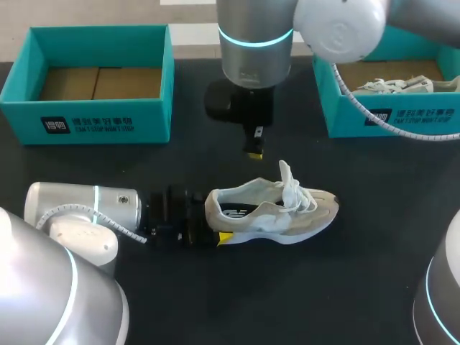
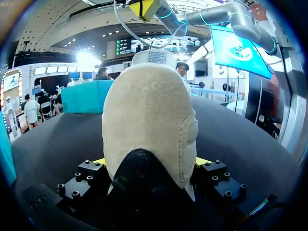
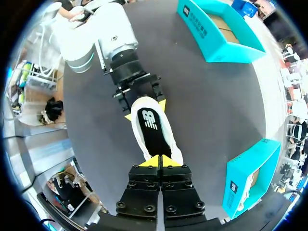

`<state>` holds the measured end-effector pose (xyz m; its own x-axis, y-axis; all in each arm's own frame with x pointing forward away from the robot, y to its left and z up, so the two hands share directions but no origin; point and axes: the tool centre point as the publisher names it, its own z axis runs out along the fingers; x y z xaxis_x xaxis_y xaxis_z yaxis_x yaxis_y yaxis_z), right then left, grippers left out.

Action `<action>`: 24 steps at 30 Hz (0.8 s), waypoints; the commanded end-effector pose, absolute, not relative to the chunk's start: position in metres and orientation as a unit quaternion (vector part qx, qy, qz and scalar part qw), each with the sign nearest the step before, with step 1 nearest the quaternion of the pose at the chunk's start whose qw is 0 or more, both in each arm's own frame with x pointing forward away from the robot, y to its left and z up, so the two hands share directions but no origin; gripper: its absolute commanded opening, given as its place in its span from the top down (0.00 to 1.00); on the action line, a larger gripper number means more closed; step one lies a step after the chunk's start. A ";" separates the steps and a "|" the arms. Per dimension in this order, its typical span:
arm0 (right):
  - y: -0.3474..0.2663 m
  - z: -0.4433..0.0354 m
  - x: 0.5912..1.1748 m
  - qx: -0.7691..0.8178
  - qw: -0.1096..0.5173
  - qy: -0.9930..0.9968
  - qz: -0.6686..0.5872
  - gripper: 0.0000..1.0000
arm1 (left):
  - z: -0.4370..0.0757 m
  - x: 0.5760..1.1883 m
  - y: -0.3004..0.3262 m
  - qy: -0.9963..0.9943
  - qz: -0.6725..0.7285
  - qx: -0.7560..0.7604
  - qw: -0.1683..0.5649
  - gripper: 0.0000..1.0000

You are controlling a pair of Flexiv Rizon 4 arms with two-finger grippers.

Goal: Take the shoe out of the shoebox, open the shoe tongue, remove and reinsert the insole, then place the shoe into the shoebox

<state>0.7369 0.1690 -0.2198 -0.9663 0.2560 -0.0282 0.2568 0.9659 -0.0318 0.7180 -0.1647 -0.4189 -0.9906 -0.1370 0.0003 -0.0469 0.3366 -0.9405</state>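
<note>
Shoe (image 1: 277,212) sits on the table (image 1: 359,287); our left gripper (image 1: 214,223) clamps its firm heel (image 2: 149,120); it looks light and soft-topped, so we'd pinch the tongue (image 1: 285,172); our right gripper (image 1: 253,149) hovers above, fingers closed, empty.

Silver rounded arms (image 1: 79,208), cyan joint rings (image 1: 255,38), white coiled cables (image 1: 129,231), black bolted end effectors (image 3: 160,162), yellow tips (image 3: 152,161)

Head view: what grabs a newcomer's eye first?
The pale shoe at the middle of the black table, its heel clamped by the left gripper. The right gripper hangs shut above the shoe. At the far edge, the left shoebox shows bare cardboard inside, and the right shoebox holds another shoe.
</note>
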 end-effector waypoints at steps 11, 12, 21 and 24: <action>0.190 -0.280 0.727 0.062 0.096 0.992 -0.061 1.00 | -0.419 0.718 -0.165 0.817 -0.572 -0.056 0.039 1.00; 0.190 -0.285 0.726 0.065 0.093 0.991 -0.066 1.00 | -0.419 0.718 -0.165 0.817 -0.572 -0.056 0.039 1.00; 0.195 -0.306 0.722 0.048 0.072 0.993 -0.078 1.00 | -0.419 0.718 -0.165 0.817 -0.572 -0.056 0.039 1.00; 0.195 -0.306 0.722 0.048 0.072 0.993 -0.078 1.00 | -0.419 0.718 -0.165 0.817 -0.572 -0.056 0.039 1.00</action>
<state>0.7223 0.1916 -0.3051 -0.9849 0.0840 -0.1514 0.1056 0.9845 -0.1404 0.7180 -0.1646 -0.4189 -0.9906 -0.1369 0.0003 -0.0468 0.3366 -0.9405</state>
